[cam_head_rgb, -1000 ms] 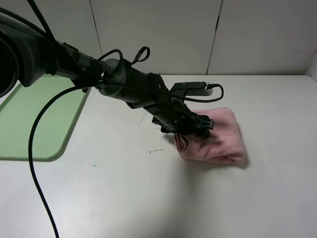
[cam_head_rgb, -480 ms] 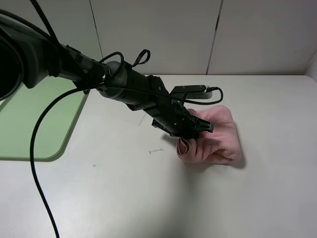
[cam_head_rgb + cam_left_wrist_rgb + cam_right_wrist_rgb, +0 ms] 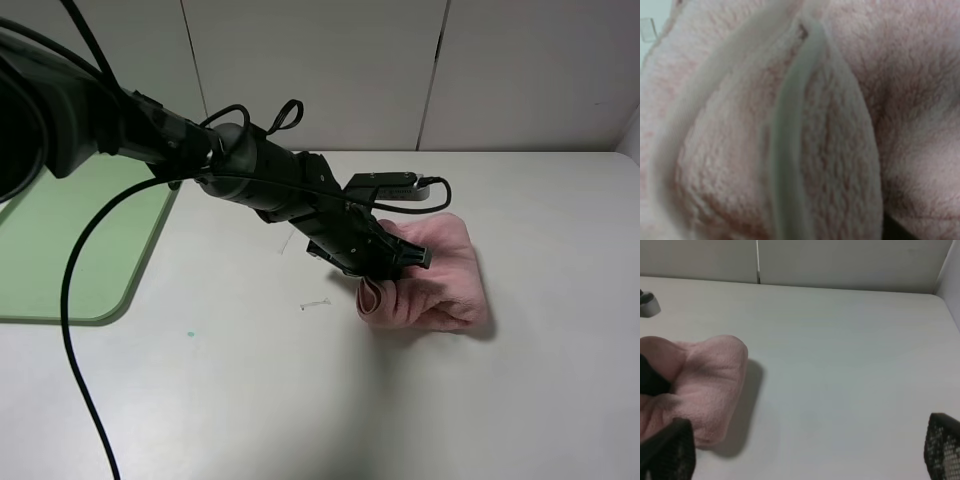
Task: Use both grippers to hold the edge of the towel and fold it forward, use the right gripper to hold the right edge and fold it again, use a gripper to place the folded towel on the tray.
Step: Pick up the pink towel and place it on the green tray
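While the right gripper (image 3: pixel 805 450) stands fingers apart, left gripper (image 3: pixel 398 262) is clamped on folded pink towel (image 3: pixel 440 275), table (image 3: pixel 300 400).

One towel (image 3: pixel 440 275), pink and folded into a bundle, lies on one white desk (image 3: pixel 300 400). One light green tray (image 3: pixel 70 250) sits at the desk's left side. One black arm reaches in from the left with one tool (image 3: pixel 405 258) at its end. In the right wrist view, two tool fingers (image 3: pixel 670 450) stand far apart at the frame's edges.
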Controlling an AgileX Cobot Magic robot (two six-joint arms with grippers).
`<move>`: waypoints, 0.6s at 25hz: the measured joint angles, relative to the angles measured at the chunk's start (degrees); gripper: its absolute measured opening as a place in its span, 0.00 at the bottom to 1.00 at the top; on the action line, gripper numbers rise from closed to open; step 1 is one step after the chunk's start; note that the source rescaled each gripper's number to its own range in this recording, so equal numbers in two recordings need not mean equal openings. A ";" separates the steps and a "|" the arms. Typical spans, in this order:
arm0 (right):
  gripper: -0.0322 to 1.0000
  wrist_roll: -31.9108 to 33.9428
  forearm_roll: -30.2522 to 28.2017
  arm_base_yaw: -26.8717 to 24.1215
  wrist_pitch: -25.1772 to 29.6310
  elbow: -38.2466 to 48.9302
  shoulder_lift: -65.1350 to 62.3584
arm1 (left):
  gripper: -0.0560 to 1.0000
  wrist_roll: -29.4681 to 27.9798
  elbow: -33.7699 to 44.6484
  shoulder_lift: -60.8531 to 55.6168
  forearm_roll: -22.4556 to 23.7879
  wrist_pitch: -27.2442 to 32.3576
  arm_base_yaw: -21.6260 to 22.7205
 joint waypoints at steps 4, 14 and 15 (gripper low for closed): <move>1.00 0.00 0.00 0.00 0.00 0.00 0.00 | 0.23 0.05 0.00 0.00 0.51 1.48 0.58; 1.00 0.00 0.00 0.00 -0.04 0.00 0.00 | 0.23 -0.06 0.11 -2.10 5.80 5.41 4.02; 1.00 0.00 0.00 0.00 -0.04 0.00 0.00 | 0.23 -0.22 0.18 -2.36 6.57 5.52 4.57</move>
